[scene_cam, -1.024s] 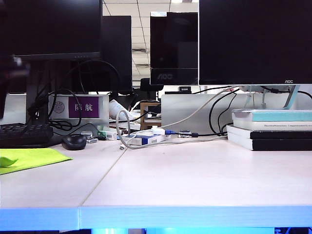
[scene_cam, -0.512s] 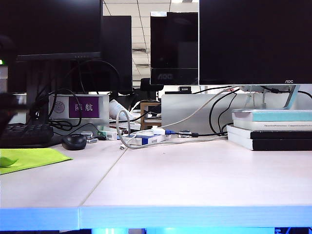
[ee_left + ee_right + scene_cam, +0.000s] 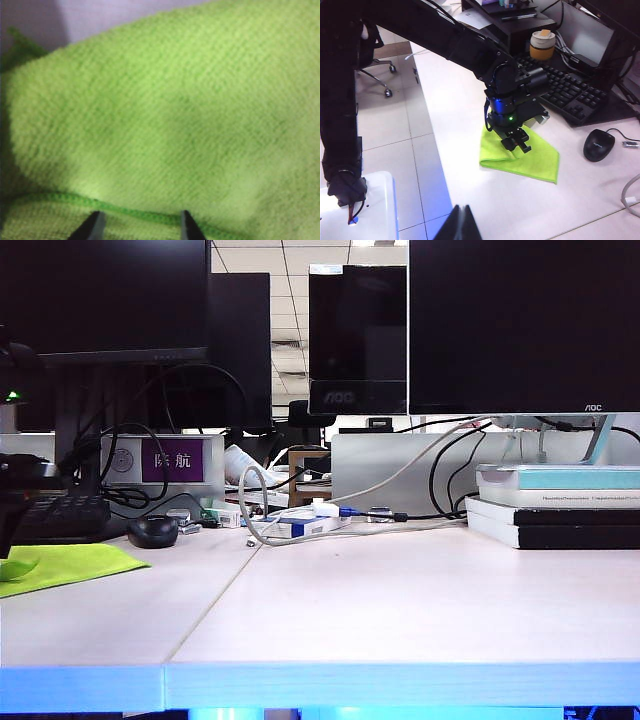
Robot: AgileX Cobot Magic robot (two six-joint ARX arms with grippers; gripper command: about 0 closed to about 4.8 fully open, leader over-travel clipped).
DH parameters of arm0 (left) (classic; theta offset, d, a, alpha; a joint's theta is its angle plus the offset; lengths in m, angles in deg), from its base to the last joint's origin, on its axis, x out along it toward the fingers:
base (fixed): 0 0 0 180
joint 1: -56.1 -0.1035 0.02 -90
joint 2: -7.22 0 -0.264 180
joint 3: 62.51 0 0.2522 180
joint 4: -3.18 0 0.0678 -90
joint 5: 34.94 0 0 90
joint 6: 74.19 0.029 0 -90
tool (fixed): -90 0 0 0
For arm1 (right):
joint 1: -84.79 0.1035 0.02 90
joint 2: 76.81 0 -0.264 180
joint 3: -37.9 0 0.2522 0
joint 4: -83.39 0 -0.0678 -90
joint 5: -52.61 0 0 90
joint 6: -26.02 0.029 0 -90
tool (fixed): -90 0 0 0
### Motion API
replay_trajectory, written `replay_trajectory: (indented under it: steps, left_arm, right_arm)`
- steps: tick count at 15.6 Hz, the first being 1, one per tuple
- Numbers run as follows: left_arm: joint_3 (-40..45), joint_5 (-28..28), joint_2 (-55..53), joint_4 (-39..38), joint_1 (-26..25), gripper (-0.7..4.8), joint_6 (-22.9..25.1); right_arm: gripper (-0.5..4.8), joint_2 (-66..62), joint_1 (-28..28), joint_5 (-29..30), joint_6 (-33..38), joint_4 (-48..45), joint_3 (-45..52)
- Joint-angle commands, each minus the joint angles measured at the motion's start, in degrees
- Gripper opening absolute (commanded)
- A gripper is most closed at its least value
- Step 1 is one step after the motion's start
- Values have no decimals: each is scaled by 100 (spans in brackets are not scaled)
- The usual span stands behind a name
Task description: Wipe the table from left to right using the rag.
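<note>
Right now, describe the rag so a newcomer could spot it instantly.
Start at the white table and go to its far left end, in front of the black keyboard. The rag lies flat there beside the black mouse, under the left pincer. It is the only bright lime-green, soft cloth on the desk.

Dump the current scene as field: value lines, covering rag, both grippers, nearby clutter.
rag: lime green, lying flat at the left end of the table
left gripper: low over the rag, jaws parted, nothing gripped yet
right gripper: shut, empty, held off to the side, apart from the rag
mouse: black, just right of the rag
keyboard: black, behind the rag
wipe: not begun
</note>
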Motion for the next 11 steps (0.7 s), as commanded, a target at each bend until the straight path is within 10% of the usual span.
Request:
replay_trajectory:
  steps: [1, 11]
  left_arm:
    - [116, 9, -243, -188, 22, 35, 157]
    - [116, -251, -243, -962, 678, -6, 1084]
  right_arm:
    - [-1, 13, 7, -20, -15, -94, -17]
    - [-1, 17, 2, -20, -13, -94, -20]
